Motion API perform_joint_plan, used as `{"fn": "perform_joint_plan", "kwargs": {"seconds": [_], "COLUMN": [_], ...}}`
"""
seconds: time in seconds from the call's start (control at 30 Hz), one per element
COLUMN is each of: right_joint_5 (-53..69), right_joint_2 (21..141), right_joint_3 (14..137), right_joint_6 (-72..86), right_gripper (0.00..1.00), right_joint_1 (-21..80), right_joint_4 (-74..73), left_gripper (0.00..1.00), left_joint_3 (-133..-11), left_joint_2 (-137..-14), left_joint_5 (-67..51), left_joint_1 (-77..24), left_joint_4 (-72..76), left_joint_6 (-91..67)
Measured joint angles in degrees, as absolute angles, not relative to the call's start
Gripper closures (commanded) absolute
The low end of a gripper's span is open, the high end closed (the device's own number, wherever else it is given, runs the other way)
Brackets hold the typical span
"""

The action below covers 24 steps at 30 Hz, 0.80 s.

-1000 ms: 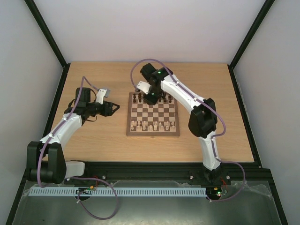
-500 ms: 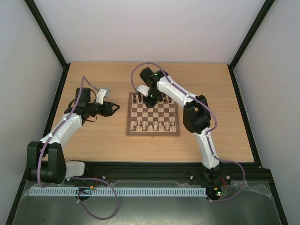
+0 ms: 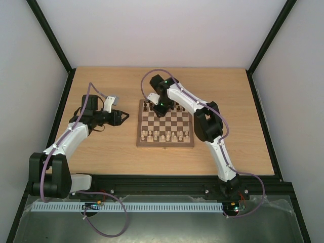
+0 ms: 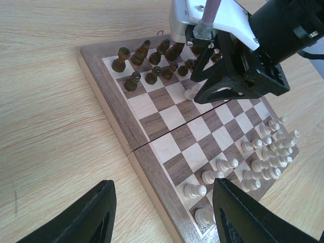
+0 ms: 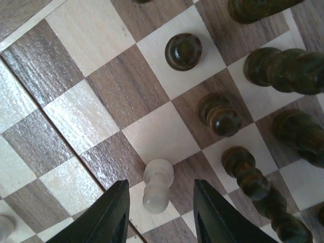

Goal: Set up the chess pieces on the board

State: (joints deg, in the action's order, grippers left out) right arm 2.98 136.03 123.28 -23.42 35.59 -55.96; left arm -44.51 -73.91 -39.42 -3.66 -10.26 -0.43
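Note:
The board (image 3: 172, 121) lies mid-table. Dark brown pieces (image 4: 152, 63) crowd its far rows and cream pieces (image 4: 255, 162) its near rows. One cream pawn (image 5: 157, 185) stands alone on the squares just in front of the dark pieces (image 5: 218, 115). My right gripper (image 5: 159, 215) is open and low over the board, one finger on each side of this pawn with a gap on both sides. It also shows in the top view (image 3: 161, 107) and the left wrist view (image 4: 202, 93). My left gripper (image 3: 122, 117) is open and empty over the table, left of the board.
The board's mid-brown border (image 4: 132, 137) faces my left gripper, with bare tabletop (image 4: 50, 126) beside it. The right arm's forearm (image 3: 190, 101) reaches over the board's far right corner. Black frame posts stand at the table's edges.
My right arm has swung a little to the left and its gripper has come down onto the board's far rows. The left arm has not moved.

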Motion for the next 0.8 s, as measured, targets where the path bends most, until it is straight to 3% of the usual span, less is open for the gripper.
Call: {"fn": "perform_joint_plan", "kwargs": {"seconds": [0.4, 0.8], "right_joint_5": [4.05, 5.17], "right_joint_2": [138.23, 135.98], "right_joint_3": [125.21, 122.50], "right_joint_6": [-23.07, -23.38], "right_gripper": [0.87, 0.90], "right_joint_1": [35.57, 35.57], "right_joint_4": [-55.33, -55.53], "left_gripper": [0.44, 0.44], "left_joint_3": [-44.51, -44.51], "left_joint_2": [-73.91, -73.91], "left_joint_5": [-39.42, -39.42], "left_joint_1": [-3.66, -3.66], "left_joint_4": [-10.22, -10.20], "left_joint_6": [-0.45, -0.45]}}
